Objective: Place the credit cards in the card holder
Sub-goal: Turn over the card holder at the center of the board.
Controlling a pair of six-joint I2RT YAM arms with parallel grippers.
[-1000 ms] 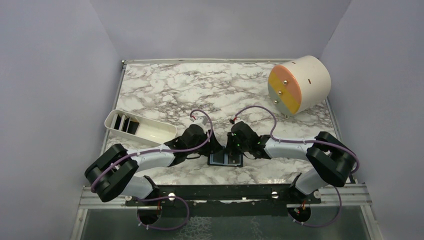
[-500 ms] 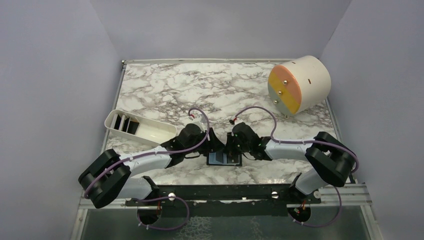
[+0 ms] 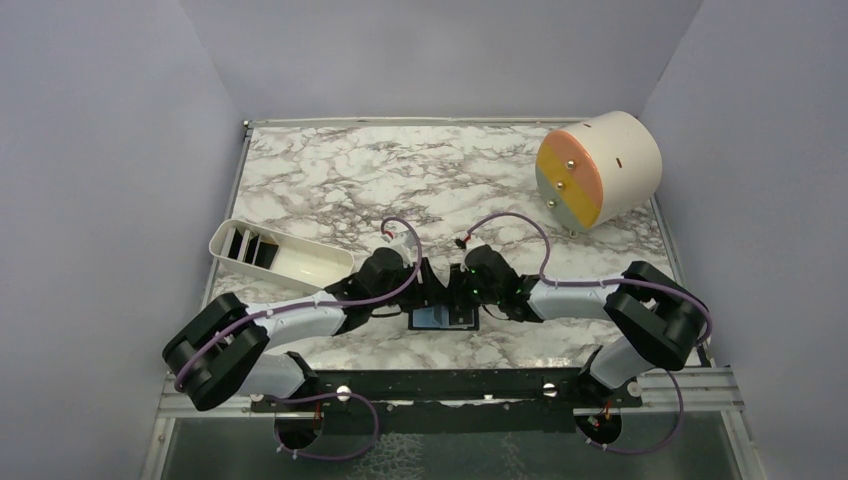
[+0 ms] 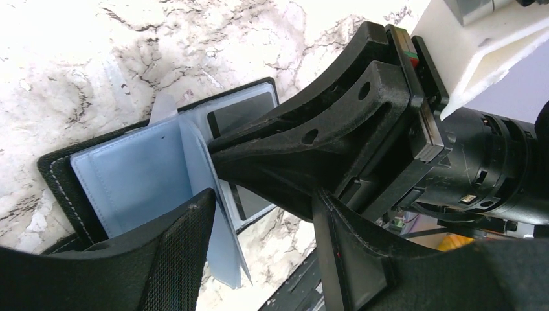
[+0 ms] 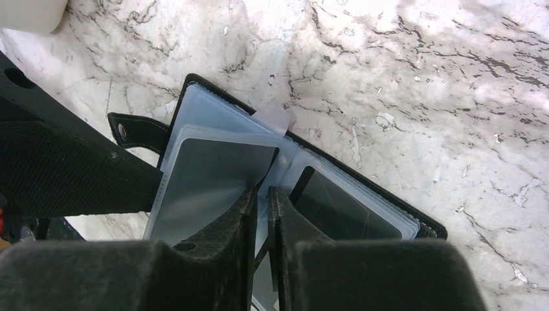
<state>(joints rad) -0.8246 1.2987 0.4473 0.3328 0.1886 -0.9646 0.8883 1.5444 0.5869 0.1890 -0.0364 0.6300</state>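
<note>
The card holder (image 3: 438, 320) lies open on the marble near the front edge, light blue inside (image 4: 129, 175). One dark credit card (image 4: 243, 113) (image 5: 343, 207) sits in a clear sleeve on one side. Several more credit cards (image 3: 250, 247) stand in the white tray. One clear leaf (image 4: 223, 246) stands up from the spine. My right gripper (image 5: 262, 201) (image 3: 458, 300) is over the spine, its jaws only a narrow slit apart with that leaf's edge in the slit. Facing it from the left, my left gripper (image 4: 265, 223) (image 3: 425, 300) is open; the leaf stands beside its left finger (image 4: 175, 259).
A white oblong tray (image 3: 300, 262) lies at the left, behind my left arm. A large cream cylinder (image 3: 600, 168) with an orange and yellow face lies on its side at the back right. The table's front rail (image 3: 450, 385) runs just below the card holder.
The card holder and both grippers have shifted a little to the left. The left arm's elbow swung out and back.
</note>
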